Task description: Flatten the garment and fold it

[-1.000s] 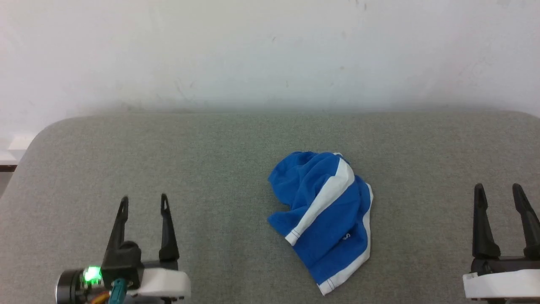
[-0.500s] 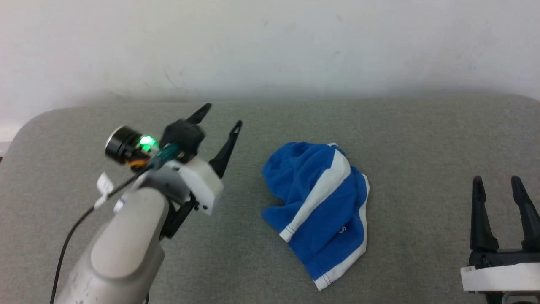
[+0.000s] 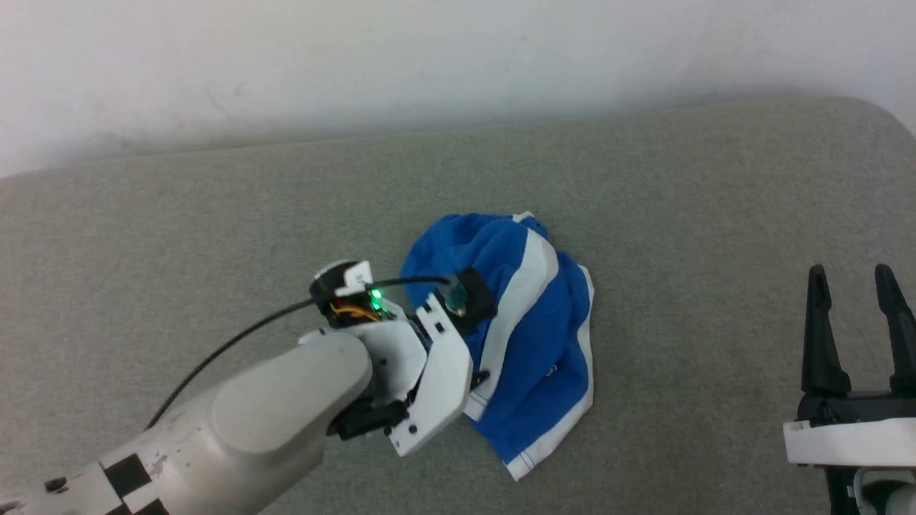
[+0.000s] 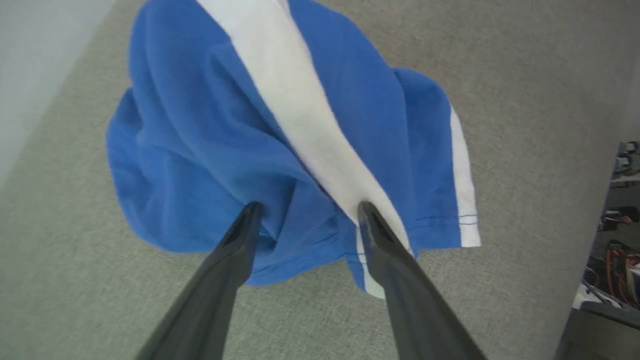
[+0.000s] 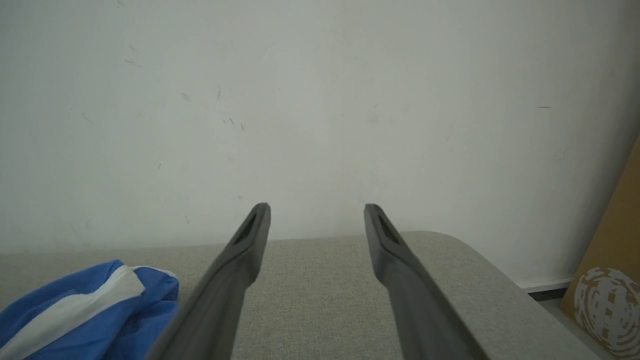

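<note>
Head view: the garment (image 3: 554, 336) lies crumpled midway on the grey padded surface (image 3: 215, 214), with the left arm (image 3: 286, 400) reaching onto it from 8 o'clock and the right gripper (image 3: 849, 272) well apart at 4 o'clock, spread wide and empty. Left wrist view: the left gripper (image 4: 307, 207) stands fully spread, its tips at the garment's near hem, clamping nothing. Right wrist view: the fingers are wide apart with nothing held, and the garment is at 8 o'clock.

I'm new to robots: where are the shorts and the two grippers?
shorts (image 3: 551, 329), head view, blue middle panel.
left gripper (image 4: 308, 205), left wrist view, midway between fingertips.
right gripper (image 5: 316, 205), right wrist view, midway between fingertips.
</note>
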You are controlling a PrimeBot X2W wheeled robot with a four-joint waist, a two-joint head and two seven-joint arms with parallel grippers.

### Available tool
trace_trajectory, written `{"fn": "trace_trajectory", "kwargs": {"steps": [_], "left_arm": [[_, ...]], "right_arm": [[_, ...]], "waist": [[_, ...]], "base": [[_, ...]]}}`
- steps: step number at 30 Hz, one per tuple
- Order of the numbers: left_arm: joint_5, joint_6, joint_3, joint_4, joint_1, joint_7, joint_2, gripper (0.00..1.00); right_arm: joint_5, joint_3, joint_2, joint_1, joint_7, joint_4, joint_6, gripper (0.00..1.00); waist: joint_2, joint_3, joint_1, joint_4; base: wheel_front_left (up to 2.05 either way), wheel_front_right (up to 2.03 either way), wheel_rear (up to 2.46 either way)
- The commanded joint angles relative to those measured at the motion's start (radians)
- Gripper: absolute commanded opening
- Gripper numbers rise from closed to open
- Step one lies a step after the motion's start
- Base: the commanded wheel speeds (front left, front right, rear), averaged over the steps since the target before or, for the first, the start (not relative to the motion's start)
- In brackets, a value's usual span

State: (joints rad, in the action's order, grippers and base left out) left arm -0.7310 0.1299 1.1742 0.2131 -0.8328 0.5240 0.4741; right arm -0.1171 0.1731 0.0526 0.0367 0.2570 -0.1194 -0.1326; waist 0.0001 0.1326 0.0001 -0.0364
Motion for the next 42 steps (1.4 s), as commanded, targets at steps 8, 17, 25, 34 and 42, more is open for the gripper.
{"fn": "trace_trajectory", "kwargs": {"steps": [8, 17, 25, 34, 42], "left_arm": [[-0.038, 0.001, 0.105, 0.065, -0.024, 0.089, -0.019, 1.0], [-0.049, 0.001, 0.063, 0.069, -0.036, -0.16, 0.017, 0.0], [-0.138, -0.106, -0.104, 0.059, 0.077, -0.39, 0.17, 0.0], [-0.203, -0.165, -0.147, 0.285, 0.178, -0.443, 0.224, 0.0], [-0.145, -0.191, -0.17, 0.383, 0.131, -0.618, 0.164, 1.0]], "right_arm": [[-0.015, -0.005, -0.002, -0.046, 0.005, 0.001, 0.002, 1.0], [-0.014, 0.011, -0.002, -0.034, 0.005, 0.008, 0.002, 1.0], [-0.011, 0.008, -0.002, 0.002, 0.005, 0.009, 0.002, 1.0], [0.011, -0.033, -0.002, 0.001, 0.005, 0.018, 0.002, 1.0], [0.05, -0.041, -0.002, -0.015, 0.005, 0.017, 0.002, 1.0]], "waist": [[-0.0001, 0.066, -0.0001, -0.043], [-0.0001, 0.037, -0.0001, 0.005], [-0.0001, -0.01, -0.0001, 0.068], [-0.0001, -0.016, -0.0001, 0.082], [-0.0001, -0.063, -0.0001, 0.108]], "base": [[0.0, 0.0, 0.0], [0.0, 0.0, 0.0], [0.0, 0.0, 0.0], [0.0, 0.0, 0.0], [0.0, 0.0, 0.0]]}}
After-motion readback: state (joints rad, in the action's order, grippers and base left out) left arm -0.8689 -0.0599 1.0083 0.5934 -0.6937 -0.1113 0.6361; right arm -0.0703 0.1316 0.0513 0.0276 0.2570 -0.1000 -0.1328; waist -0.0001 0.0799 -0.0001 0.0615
